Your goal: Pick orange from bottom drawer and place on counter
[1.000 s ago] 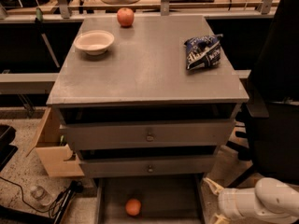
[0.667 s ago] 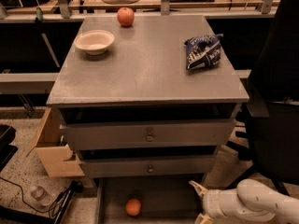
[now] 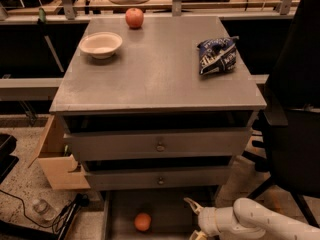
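Gripper (image 3: 193,218) status: my fingers are spread, holding nothing, low over the pulled-out bottom drawer (image 3: 165,206). The orange (image 3: 142,222) rests on the drawer floor, near my fingers on their left, not touching. The counter (image 3: 155,74) carries an apple (image 3: 134,17), a bowl (image 3: 101,44) and a snack bag (image 3: 217,55).

The bench (image 3: 160,84) is worn, faintly glossy grey, the bottom drawer (image 3: 162,205) matt grey metal, the orange (image 3: 142,222) smooth, and the claw (image 3: 190,218), low over that drawer's right side, smooth white plastic with a slight shine.
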Controlling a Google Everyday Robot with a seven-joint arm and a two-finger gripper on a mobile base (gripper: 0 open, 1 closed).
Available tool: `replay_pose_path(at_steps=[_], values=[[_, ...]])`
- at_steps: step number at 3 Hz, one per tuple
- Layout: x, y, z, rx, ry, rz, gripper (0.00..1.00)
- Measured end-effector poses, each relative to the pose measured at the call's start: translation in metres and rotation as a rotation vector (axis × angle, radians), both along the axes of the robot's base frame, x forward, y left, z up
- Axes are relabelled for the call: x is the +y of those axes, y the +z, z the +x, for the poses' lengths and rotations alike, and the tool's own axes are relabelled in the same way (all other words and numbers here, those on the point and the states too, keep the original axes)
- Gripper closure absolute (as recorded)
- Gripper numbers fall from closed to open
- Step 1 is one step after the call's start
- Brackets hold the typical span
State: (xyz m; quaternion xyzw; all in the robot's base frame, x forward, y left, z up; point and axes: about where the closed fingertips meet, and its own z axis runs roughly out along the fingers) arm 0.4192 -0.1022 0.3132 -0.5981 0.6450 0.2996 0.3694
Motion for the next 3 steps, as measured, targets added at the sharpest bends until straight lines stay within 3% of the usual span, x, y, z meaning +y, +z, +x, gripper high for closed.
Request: replay_pose_path(at_steps=[1, 2, 3], values=[[0.023, -0.019, 0.006, 0.023, -0.005, 0.055, 0.00], [0.025, -0.023, 0.006, 0.028, -0.007, 0.061, 0.00], [0.045, -0.034, 0.012, 0.039, 0.012, 0.096, 0.00]])
